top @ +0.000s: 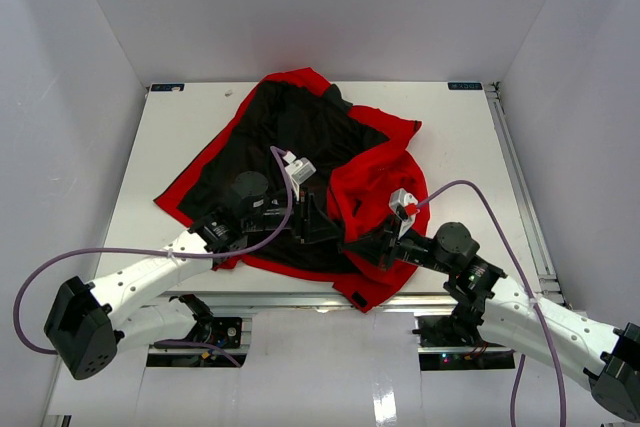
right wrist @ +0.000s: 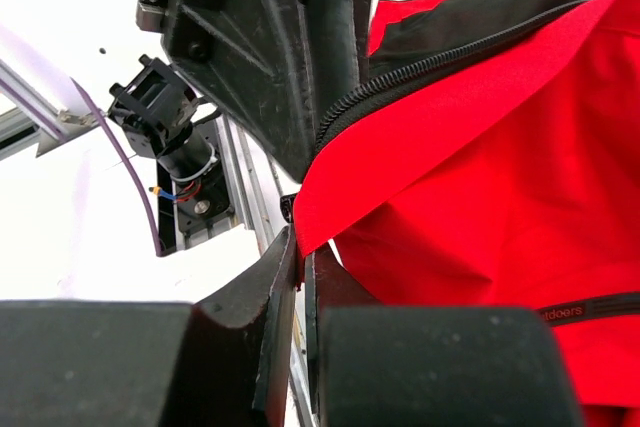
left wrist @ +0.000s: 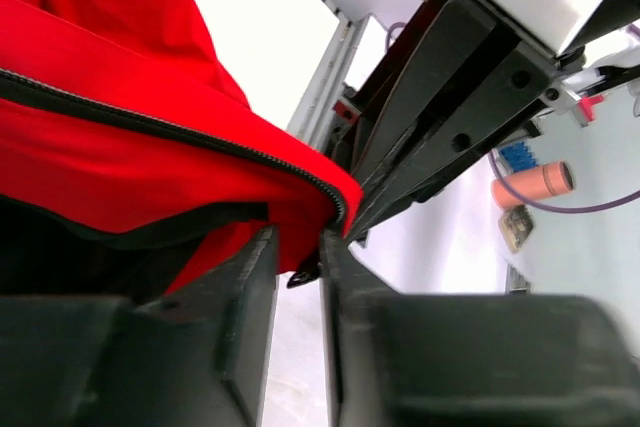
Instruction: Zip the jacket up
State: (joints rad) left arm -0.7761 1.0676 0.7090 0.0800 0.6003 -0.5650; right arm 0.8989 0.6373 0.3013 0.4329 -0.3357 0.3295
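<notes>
Jacket (top: 375, 177) open on counter (top: 180, 137), lining up. Left tool (left wrist: 298, 267) partly open, closing on hem by zipper (left wrist: 200, 137) end; right tool (right wrist: 300, 267) clamped on red hem corner.

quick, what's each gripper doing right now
left gripper: closing on the jacket, at its zipper edge
right gripper: closed on the jacket's red edge

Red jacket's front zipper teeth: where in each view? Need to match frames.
Top external: teeth not resolvable; jacket edge lies lower centre.
Left wrist: zipper teeth run diagonally, left edge to centre.
Right wrist: zipper teeth arc from centre to upper right.
Landmark: right pincer, lower centre-right on top; its black fingers upper right in left wrist; bottom centre in its own view.
</notes>
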